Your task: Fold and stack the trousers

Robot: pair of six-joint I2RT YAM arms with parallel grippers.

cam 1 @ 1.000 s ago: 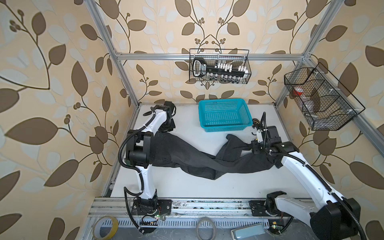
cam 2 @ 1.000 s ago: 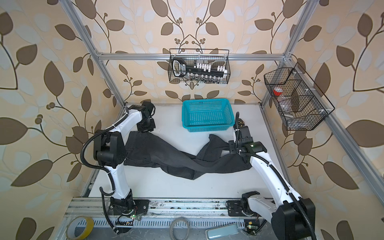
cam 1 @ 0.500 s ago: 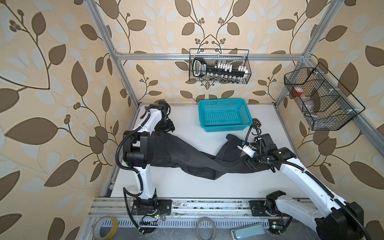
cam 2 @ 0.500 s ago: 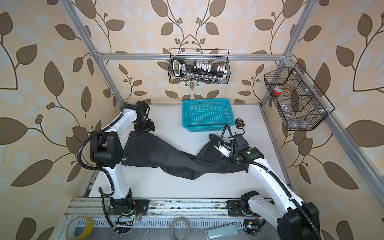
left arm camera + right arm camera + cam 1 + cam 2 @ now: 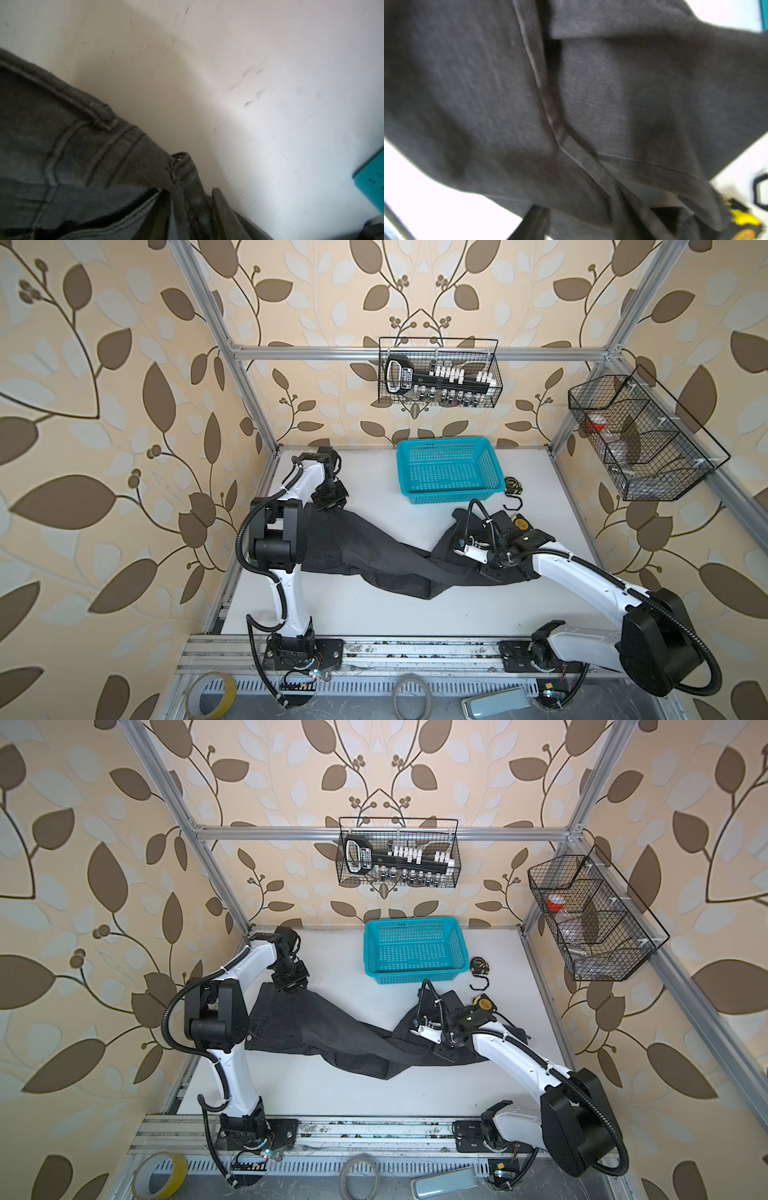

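Between left jaws, trousers (image 5: 365, 547) waistband, legs beneath right jaws

Probably a lab – aluminium frame (image 5: 332, 351), wallpaper (image 5: 104, 406).

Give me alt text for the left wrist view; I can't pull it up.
Close-up: the left hand pinches the stitched waistband corner of the dark denim trousers, which fill nearly half the frame. Beyond lies the scuffed white table, with a corner of the turquoise basket just in view.
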